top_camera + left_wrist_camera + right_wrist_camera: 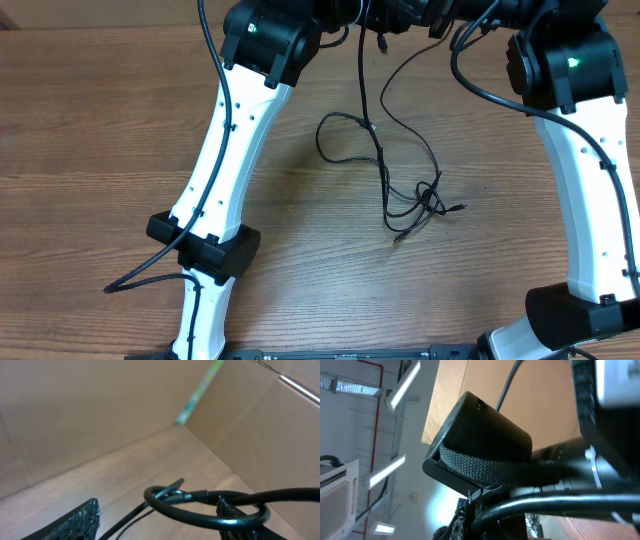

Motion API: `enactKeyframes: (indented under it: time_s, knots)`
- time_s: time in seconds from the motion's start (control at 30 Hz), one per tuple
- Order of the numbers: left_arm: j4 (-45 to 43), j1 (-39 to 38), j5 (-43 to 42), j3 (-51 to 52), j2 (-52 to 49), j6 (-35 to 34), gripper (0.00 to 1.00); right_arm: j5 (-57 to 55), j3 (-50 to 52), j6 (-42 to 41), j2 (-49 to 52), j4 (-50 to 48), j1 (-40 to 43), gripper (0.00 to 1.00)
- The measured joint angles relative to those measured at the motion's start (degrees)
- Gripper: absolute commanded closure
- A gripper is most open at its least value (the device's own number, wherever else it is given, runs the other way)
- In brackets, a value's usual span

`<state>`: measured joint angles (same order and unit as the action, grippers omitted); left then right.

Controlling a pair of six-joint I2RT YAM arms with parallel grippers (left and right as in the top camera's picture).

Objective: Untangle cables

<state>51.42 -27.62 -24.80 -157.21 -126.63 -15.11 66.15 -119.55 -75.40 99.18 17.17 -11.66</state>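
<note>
The cables [385, 170] are thin black cords. They hang from the top edge of the overhead view down onto the wooden table [100, 150] and tangle in a small knot [430, 200], with plug ends [458, 207] beside it. Both grippers sit at that top edge, mostly cut off. In the left wrist view my left gripper [157, 512] is open, and a cable loop [210, 519] is draped round its right finger [235, 525]. A silvery plug [172, 487] lies just beyond. My right gripper [470, 512] is shut, and a black cable [555, 500] runs out from its fingers.
The white left arm [235, 150] and the white right arm [590, 180] flank the cable pile. Cardboard walls [260, 425] stand at the table's far side. A thicker black arm cable [150, 270] trails off the left arm near the front.
</note>
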Motion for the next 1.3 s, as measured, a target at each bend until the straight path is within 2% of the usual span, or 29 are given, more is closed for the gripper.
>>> enactKeyframes:
  time_s: [0.07, 0.17, 0.3, 0.37, 0.4, 0.47, 0.5, 0.6, 0.73, 0.8, 0.93, 1.0, 1.13, 1.3]
  knots:
    - [-1.6, 0.0, 1.9, 0.0, 0.0, -0.8, 0.24, 0.9, 0.0, -0.5, 0.0, 0.0, 0.0, 0.96]
    - [-3.5, 0.0, 4.7, 0.0, 0.1, -1.7, 0.34, 2.3, 0.0, -1.3, 0.0, 0.0, 0.0, 0.96]
    - [-4.6, 0.0, 7.5, 0.0, 0.1, -2.6, 0.32, 3.4, 0.0, -1.8, 0.0, 0.0, 0.0, 0.96]
    - [-4.7, 0.0, 8.3, 0.0, 0.1, -2.8, 0.34, 3.8, 0.0, -2.0, 0.0, 0.0, 0.0, 0.96]
    - [-4.7, 0.0, 9.1, 0.0, 0.1, -2.8, 0.43, 4.0, 0.0, -2.0, 0.0, 0.0, 0.0, 0.96]
    - [-4.7, 0.0, 10.7, 0.0, 0.1, -2.8, 0.44, 4.2, 0.0, -2.1, 0.0, 0.0, 0.0, 0.96]
    - [-4.7, 0.0, 11.0, 0.0, 0.1, -2.9, 0.41, 4.4, 0.0, -2.2, 0.0, 0.0, 0.0, 0.96]
    - [-4.1, 0.0, 12.3, 0.0, 0.1, -2.8, 0.14, 4.4, 0.0, -2.2, 0.0, 0.0, 0.0, 0.96]
    - [0.4, 0.0, 13.5, 0.0, 0.2, -2.5, 0.22, 4.6, 0.0, -1.8, 0.0, 0.0, 0.3, 0.96]
    - [1.7, 0.2, 13.5, 0.0, 0.2, -2.8, 0.23, 4.9, 0.0, -0.4, 0.0, 0.0, 0.5, 0.96]
    - [2.6, 1.6, 11.2, 0.0, 0.3, -6.4, 0.27, 6.7, 0.0, 3.7, 0.0, 3.9, 1.2, 0.96]
    - [1.7, 3.3, 7.5, 0.0, 0.3, -8.2, 0.37, 7.2, 0.0, 5.3, 0.1, 6.2, 1.2, 0.96]
    - [1.4, 7.2, 2.2, 0.0, 0.6, -10.3, 0.38, 8.5, 0.0, 7.6, 0.1, 6.9, 1.2, 0.96]
    - [4.9, 9.6, -0.1, 0.0, 0.8, -11.2, 0.3, 9.2, 0.0, 8.6, 0.1, 6.9, 1.2, 0.96]
